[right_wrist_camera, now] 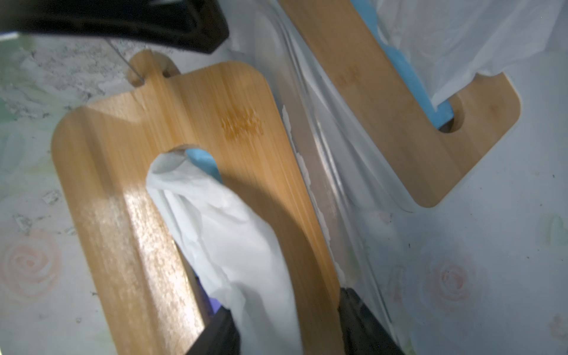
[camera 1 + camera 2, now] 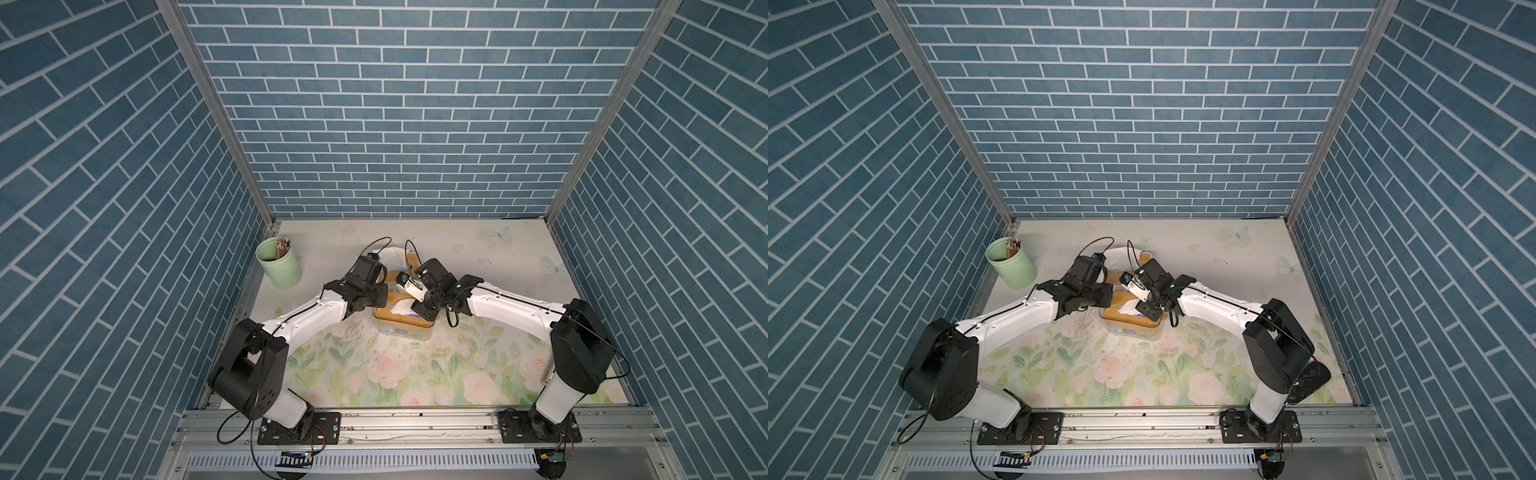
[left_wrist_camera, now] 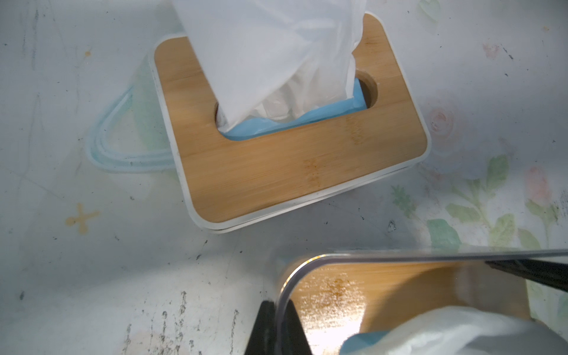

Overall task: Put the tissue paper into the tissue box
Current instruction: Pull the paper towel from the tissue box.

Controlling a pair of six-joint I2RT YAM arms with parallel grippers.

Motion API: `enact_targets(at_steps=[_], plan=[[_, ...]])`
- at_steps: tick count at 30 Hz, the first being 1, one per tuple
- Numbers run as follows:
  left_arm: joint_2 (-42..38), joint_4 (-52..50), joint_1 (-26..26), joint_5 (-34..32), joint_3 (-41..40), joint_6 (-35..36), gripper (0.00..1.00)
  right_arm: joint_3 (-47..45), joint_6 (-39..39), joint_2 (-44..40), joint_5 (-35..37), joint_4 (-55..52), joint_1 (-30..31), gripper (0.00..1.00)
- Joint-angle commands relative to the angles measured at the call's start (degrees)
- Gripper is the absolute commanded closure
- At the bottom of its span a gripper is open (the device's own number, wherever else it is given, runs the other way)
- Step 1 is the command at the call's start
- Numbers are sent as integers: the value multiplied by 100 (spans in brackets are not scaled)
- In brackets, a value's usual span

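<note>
Left gripper [image 3: 278,304] is clenched on the clear wall of the box [image 2: 405,328], one finger outside and one inside, close to a rounded corner at the box's 9 o'clock end. Right gripper [image 1: 285,301] hangs over the bamboo lid [image 1: 107,169] from the 3 o'clock side. Its jaws stand apart, wider than the tissue [image 1: 221,233] between them. The tissue touches one finger [image 1: 221,335], and the other finger stands past the lid's long edge.

The tissue rises out of the lid's slot as a crumpled white strand, its lower end still in the slot and the rest outside, lying along the slot toward the right gripper. A bit of blue pack [image 1: 203,159] shows in the slot beside it.

In both top views the box sits near the middle of the table [image 2: 478,257]. The left arm reaches it from 7 o'clock and the right arm from 4 o'clock. At the box's 12 o'clock, just beside it, stands a far box [image 3: 292,172] with the same bamboo top, and a loose white sheet [image 3: 270,46] fans up from its slot. A green cup [image 2: 279,264] holding pencils [image 2: 282,242] stands well apart at 10 o'clock, near the wall.
</note>
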Motion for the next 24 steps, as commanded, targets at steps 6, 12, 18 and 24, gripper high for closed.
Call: enact_targets(at_steps=[6, 12, 18, 24], plan=[[-99, -1, -26, 305, -77, -87, 100, -188, 465, -63, -185, 1171, -117, 61], [-166, 82, -36, 256, -141, -187, 100, -382, 1148, -355, -413, 1454, -447, 63], [-289, 224, -61, 151, -259, -448, 100, -849, 1351, -969, -2380, 1780, -750, 44], [-564, 367, -111, 262, -350, -758, 69, -1494, 1600, -1887, -3352, 1911, -1110, 32]])
